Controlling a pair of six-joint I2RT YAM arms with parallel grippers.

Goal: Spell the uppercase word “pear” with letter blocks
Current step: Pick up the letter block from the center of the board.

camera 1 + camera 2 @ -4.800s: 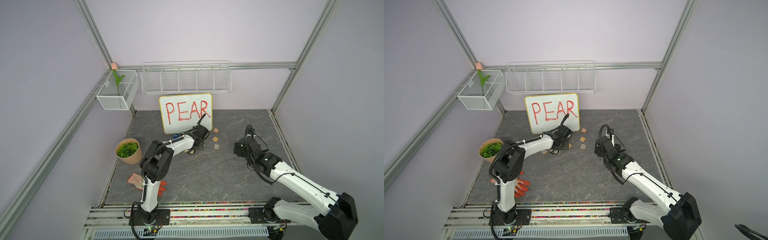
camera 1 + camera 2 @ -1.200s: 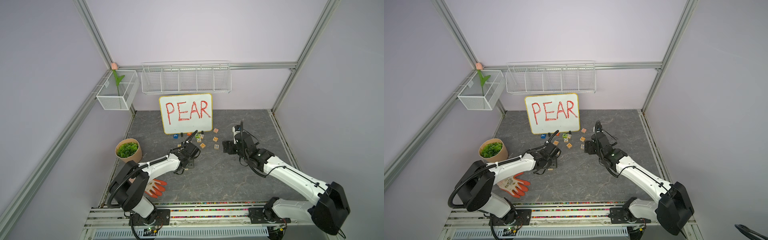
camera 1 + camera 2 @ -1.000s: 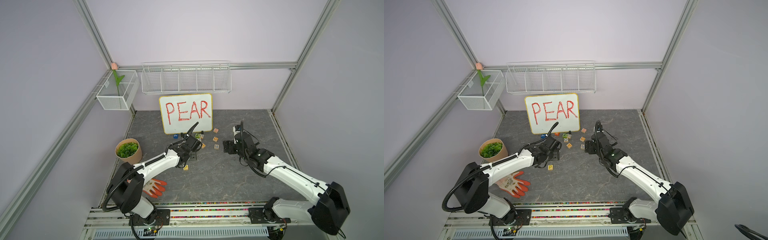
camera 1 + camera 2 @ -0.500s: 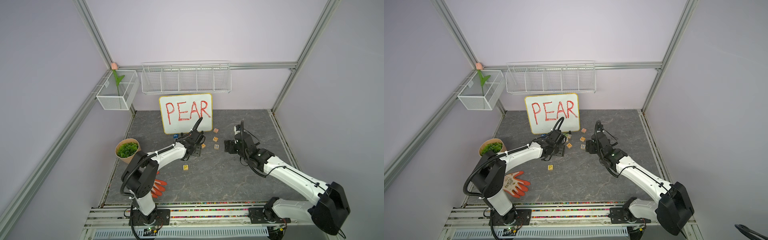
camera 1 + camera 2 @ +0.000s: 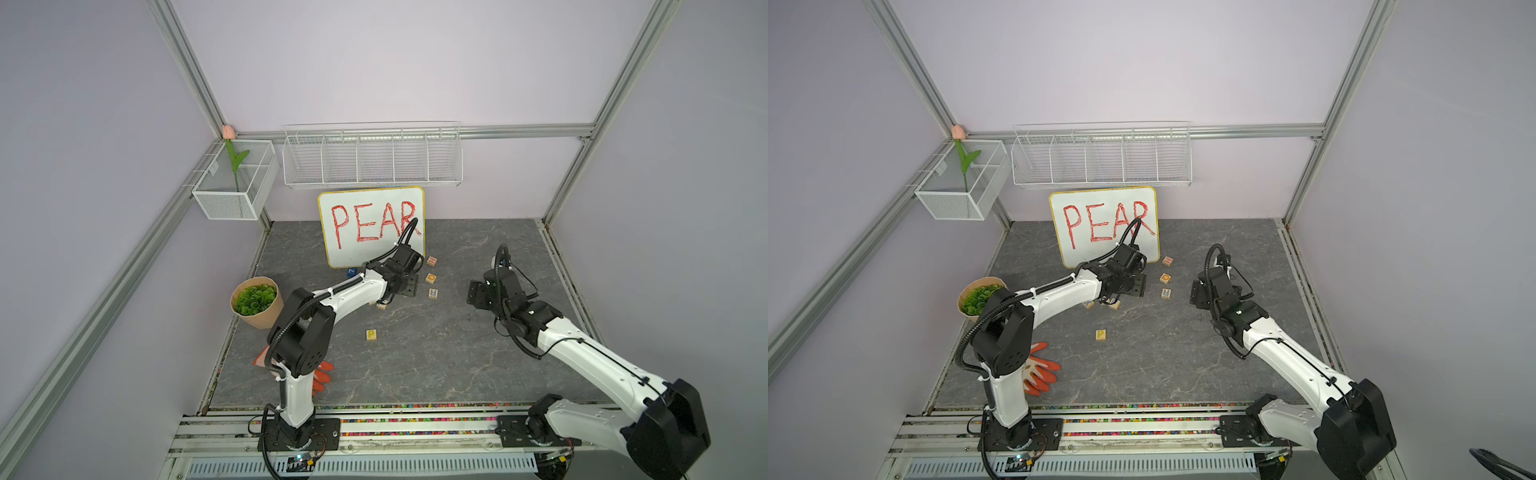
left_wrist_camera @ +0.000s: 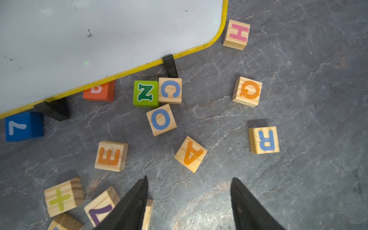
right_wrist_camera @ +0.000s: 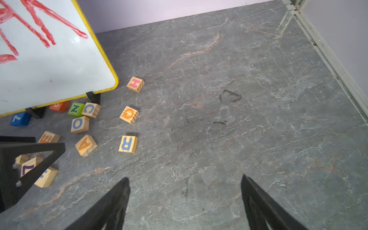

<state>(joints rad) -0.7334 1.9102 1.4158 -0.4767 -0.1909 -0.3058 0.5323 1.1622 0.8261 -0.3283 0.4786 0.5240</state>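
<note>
The left pincer (image 6: 190,178) gapes empty over the grey table (image 6: 298,189). The A block (image 6: 190,154) lies just beyond its tips, between the E block (image 6: 111,156) and the R block (image 6: 263,140).

We note whiteboard (image 5: 353,255) propped at back; H block (image 6: 237,34), Q block (image 6: 247,91) apart beside it; potted plant (image 5: 254,296), orange glove (image 5: 1042,370) near side wall.

We saw lilac walls (image 5: 395,62), a grey marbled floor (image 5: 436,365) and a white wire rack (image 5: 372,156) on the far wall.
</note>
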